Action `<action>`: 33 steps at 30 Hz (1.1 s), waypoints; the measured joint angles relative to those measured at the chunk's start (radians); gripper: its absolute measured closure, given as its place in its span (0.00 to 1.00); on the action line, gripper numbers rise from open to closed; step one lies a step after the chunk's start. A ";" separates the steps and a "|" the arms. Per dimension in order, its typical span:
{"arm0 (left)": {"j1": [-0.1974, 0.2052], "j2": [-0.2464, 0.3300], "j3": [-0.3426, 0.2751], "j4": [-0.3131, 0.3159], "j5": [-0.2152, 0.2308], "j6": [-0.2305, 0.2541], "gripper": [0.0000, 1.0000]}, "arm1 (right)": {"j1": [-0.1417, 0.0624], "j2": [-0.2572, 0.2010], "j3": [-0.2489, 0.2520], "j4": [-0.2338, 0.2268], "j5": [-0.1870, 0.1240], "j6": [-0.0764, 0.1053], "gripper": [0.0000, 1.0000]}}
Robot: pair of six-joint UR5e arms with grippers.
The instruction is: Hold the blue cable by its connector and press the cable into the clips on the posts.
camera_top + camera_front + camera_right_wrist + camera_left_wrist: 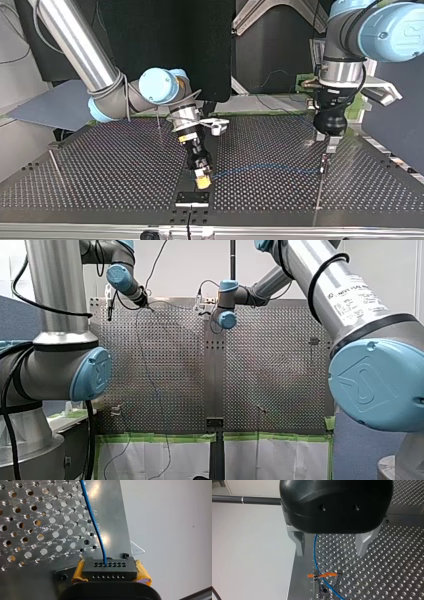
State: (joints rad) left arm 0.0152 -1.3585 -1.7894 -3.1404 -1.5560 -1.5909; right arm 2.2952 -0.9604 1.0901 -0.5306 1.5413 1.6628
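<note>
Seen in the top view, a small black plate (192, 198) lies at the near edge of the perforated table (100, 170), about midway along it. Just behind the plate my right claw (202, 176) tilts down towards the table. Its yellow pads (78, 571) are clamped on either side of a black connector (110, 568). The right wrist view shows the blue cable (93, 522) leaving a hole in the connector's top row and running away over a bare metal strip of the table.

From that claw the cable runs low over the table towards the right of the top view, to a thin post (320, 192) near the right side. My left claw (331, 145) hangs just above that post, pointing straight down. In the left wrist view its two metal fingers (299, 545) stand apart. The cable passes between them, closer to one finger, and seems to touch neither. Under the claw the cable lies in a clip (322, 575) with an orange piece across it.

Another thin post (56, 167) stands at the table's left side. A third (158, 120) stands far back, beside my right arm's wrist.
</note>
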 joint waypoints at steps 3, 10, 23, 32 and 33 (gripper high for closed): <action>-0.004 0.000 0.000 -0.004 -0.012 -0.001 0.00 | 0.001 0.000 0.000 0.004 0.000 0.000 1.00; -0.010 0.000 0.000 -0.007 -0.023 -0.008 0.00 | 0.002 0.000 0.000 0.010 0.000 -0.003 1.00; -0.025 -0.005 0.001 -0.006 0.027 -0.037 0.00 | -0.003 0.000 0.000 0.013 0.001 -0.004 1.00; -0.041 -0.044 0.027 -0.001 0.091 -0.073 0.00 | -0.003 0.000 0.000 0.012 0.001 -0.006 1.00; -0.045 -0.049 0.035 0.001 0.094 -0.077 0.00 | -0.003 0.000 0.000 0.012 0.001 -0.006 1.00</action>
State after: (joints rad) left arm -0.0299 -1.4073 -1.7544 -3.1392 -1.4621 -1.6682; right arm 2.2926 -0.9599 1.0901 -0.5185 1.5418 1.6571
